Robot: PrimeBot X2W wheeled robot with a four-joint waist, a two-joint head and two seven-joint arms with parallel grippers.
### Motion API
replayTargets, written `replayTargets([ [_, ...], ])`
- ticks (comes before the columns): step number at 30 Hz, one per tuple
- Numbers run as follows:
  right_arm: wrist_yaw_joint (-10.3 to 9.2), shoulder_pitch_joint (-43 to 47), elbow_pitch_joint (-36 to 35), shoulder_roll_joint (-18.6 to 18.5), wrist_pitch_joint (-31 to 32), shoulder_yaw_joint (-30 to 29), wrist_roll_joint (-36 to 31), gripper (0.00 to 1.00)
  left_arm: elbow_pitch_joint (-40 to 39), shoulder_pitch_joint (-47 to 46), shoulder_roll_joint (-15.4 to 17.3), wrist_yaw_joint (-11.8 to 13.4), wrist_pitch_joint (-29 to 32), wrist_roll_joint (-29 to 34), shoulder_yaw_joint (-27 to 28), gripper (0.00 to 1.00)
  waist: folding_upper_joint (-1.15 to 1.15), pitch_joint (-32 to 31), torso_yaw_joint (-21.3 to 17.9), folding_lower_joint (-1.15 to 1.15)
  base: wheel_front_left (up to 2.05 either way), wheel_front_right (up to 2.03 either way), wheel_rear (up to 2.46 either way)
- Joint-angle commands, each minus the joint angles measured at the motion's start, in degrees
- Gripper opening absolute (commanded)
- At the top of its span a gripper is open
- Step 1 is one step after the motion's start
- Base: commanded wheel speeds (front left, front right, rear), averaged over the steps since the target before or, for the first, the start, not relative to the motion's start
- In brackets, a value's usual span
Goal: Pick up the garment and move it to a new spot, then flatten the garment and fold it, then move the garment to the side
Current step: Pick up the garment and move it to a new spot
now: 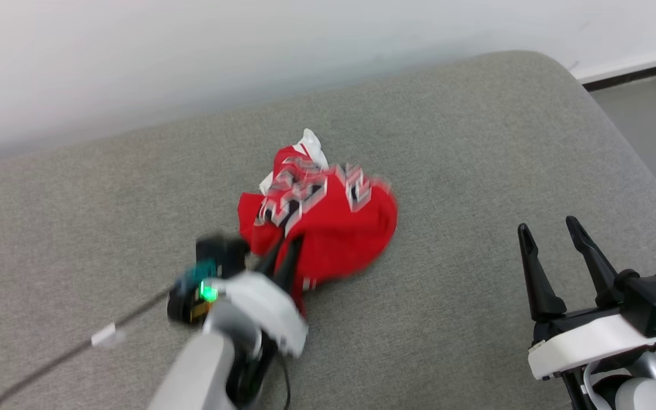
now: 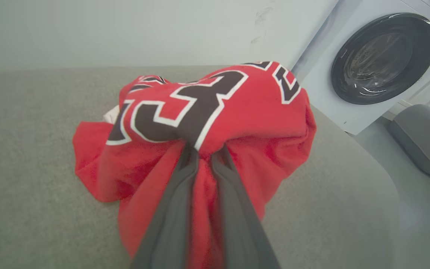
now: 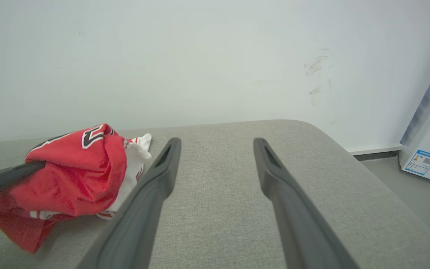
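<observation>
Currently, one container is in view: a white front-loading washing machine (image 2: 383,59) at 2 o'clock in the left wrist view. Its round door is closed (the contents behind the dark glass cannot be told).

Item count: one garment, two grippers, one washing machine.

1. The garment (image 1: 328,210) hangs bunched from the left gripper over the centre of the grey upholstered surface (image 1: 476,142) in the head view. The black, white-outlined numerals face upward. A white part protrudes at its 12 o'clock edge.
2. The left gripper (image 1: 288,242) enters from 7 o'clock in the head view. Its jaws are nearly together, clamped on a fold of red cloth at the 7 o'clock edge of the garment. In the left wrist view, red fabric fills the narrow gap between the two fingers (image 2: 170,209).
3. The right gripper (image 1: 548,225) sits at 4 o'clock in the head view, well apart from the garment. Its jaws stand wide apart and grip nothing. In the right wrist view, the garment (image 3: 80,168) lies at 9 o'clock.
</observation>
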Motion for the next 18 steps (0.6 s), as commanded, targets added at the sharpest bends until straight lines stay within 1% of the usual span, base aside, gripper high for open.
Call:
replayTargets([
  [1, -0.04, -0.81, 0.17, 0.21, -0.45, -0.02, 0.31, 1.00, -0.55, 3.83, 0.05, 0.45, -0.35, -1.11, -0.25, 0.00, 0.00, 1.05, -0.62, 0.01, 0.00, 0.00, 0.00],
  [4, -0.04, -0.88, 0.55, 0.21, -0.80, -0.42, 0.54, 1.00, -0.63, 9.32, -0.29, 1.30, 0.42, -1.78, -1.72, 0.00, 0.00, 1.65, -0.03, 0.01, 0.00, 0.00, 0.00],
  [6, -0.04, -0.93, 0.74, 0.21, -0.85, -0.25, 0.61, 1.00, -0.66, 10.65, -0.30, 1.71, 0.41, -2.26, -1.99, 0.00, 0.00, 1.67, 0.25, 0.01, 0.00, 0.00, 0.00],
  [7, -0.04, -1.01, 0.89, 0.22, -0.85, -0.11, 0.59, 1.00, -0.77, 11.57, -0.27, 1.90, 0.35, -2.50, -2.18, 0.35, 0.00, 1.65, 0.59, 0.01, 0.00, 0.00, 0.00],
  [8, -0.04, -1.01, 0.99, 0.22, -0.93, -0.29, 0.57, 1.00, -1.01, 12.04, -0.35, 2.12, 0.06, -2.74, -2.51, 0.83, 0.00, 1.54, 1.13, 0.01, 0.00, 0.00, 0.00],
  [9, -0.04, -0.93, 1.01, 0.18, -1.00, -0.68, 0.44, 1.00, -1.42, 12.18, -0.49, 2.18, -0.23, -2.51, -3.15, 1.00, 0.00, 1.42, 1.84, 0.01, 0.00, 0.00, 0.00],
  [12, -0.04, -0.39, 1.05, 0.20, -0.73, -1.55, -0.10, 1.00, -3.19, 10.68, -0.60, 2.32, -2.80, -0.48, -4.82, 1.00, 0.00, 0.34, 4.44, 0.01, 0.00, 0.00, 0.00],
  [18, -0.04, 0.35, 0.04, 0.18, 0.39, -3.60, -1.15, 1.00, -7.98, 7.16, -0.13, 3.97, -8.67, 3.83, -5.75, 1.00, 0.00, -1.94, 9.14, 0.01, 0.00, 0.00, 0.00],
])
